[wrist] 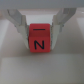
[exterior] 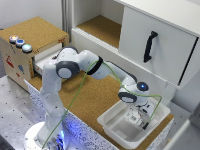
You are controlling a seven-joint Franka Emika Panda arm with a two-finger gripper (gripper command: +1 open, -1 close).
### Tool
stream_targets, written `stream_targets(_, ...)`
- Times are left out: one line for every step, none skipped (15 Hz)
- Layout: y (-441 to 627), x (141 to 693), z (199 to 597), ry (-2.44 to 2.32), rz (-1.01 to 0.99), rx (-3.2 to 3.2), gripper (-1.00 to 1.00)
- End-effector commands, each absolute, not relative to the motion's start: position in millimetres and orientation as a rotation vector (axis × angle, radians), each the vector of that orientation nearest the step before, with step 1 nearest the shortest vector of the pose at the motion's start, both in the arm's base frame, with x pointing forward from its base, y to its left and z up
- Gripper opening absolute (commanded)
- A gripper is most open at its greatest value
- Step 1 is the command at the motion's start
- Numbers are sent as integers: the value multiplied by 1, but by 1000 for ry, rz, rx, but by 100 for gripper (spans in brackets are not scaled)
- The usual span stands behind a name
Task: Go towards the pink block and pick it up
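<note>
Where the wrist view looks down between the jaws (wrist: 41,36), the pink block (wrist: 40,38) sits squarely in the gap, a finger (wrist: 20,26) against each of its side faces; jaws closed on the block.

Item, pink block: small cube, reads as red in this light, plain colour, black letter N on the face toward the camera, a thin black mark on its upper face. Edges soft with blur. Below it lies a pale, smooth floor with pale walls behind, the inside of the bin.

Item, white bin (exterior: 112,125): shallow rectangular plastic tub, standing at the near end of the counter on the exterior view's right. The jaws reach down inside it; in that view the block itself is too small to make out.

Item, counter (exterior: 92,97): cork-brown top, speckled white edge.

Item, arm (exterior: 75,67): white Panda, base at the lower left of the exterior view, upper link rising, forearm stretched toward the right, wrist bent downward over the bin. Green cable (exterior: 80,92) hangs along it.

Item, cabinet (exterior: 150,40): white, with a black handle (exterior: 150,46) on its door and a cork-lined open shelf beside.

Item, wooden box (exterior: 25,55): cork top, coloured buttons (exterior: 20,42), at the exterior view's left.
</note>
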State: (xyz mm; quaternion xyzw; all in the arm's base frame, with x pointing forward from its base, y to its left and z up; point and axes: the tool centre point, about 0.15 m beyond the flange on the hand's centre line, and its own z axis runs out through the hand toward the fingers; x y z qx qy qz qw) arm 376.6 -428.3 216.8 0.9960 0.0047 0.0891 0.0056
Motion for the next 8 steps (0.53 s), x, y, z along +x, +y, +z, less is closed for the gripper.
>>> stream_targets(-421, 381, 248, 78, 456, 3224, -100)
stream_targets(-417, 381, 259, 109, 496, 3231, -100)
stream_targets(-411, 380, 276, 142, 547, 3225, -100)
stream_targets(-403, 380, 297, 182, 612, 3209, -100)
stream_targets(-394, 381, 315, 228, 667, 3190, -100)
stream_targets(-385, 383, 330, 274, 711, 3175, -100)
stream_targets(-376, 385, 347, 318, 768, 3174, -100)
stream_targets(-367, 387, 365, 348, 821, 3147, -100)
